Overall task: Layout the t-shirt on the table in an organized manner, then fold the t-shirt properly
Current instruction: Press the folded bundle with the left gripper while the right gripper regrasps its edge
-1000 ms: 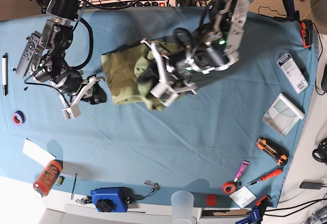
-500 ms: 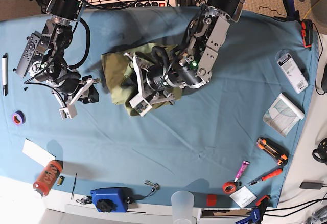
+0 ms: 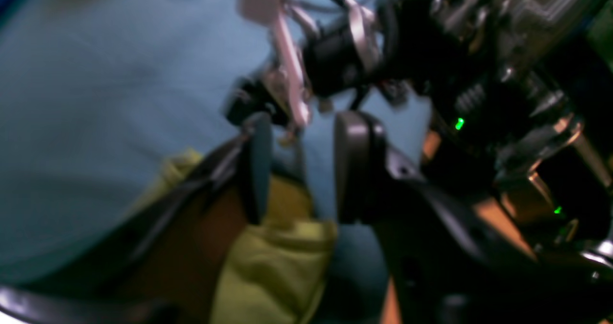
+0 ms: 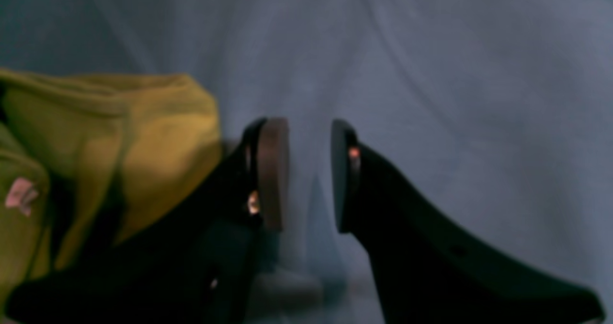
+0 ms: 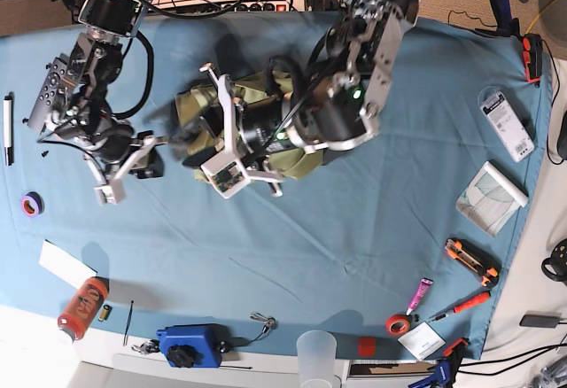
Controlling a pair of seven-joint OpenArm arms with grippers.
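Base view: the left pincer [image 5: 183,133], arm held high above the crumpled t-shirt [image 5: 205,104] mid-bench [image 5: 354,220], is spread and holds nothing. Farther off, the right pincer [image 5: 152,162] hovers spread just beside the shirt.

No legible text, brand or no. anywhere. Small white tag [image 4: 20,195] on t-shirt [image 4: 119,137]: blurred, unreadable. Orange can [image 5: 82,307] near table's [image 5: 354,255] edge: dark markings, too small to read. Packets right of table: print not resolvable.
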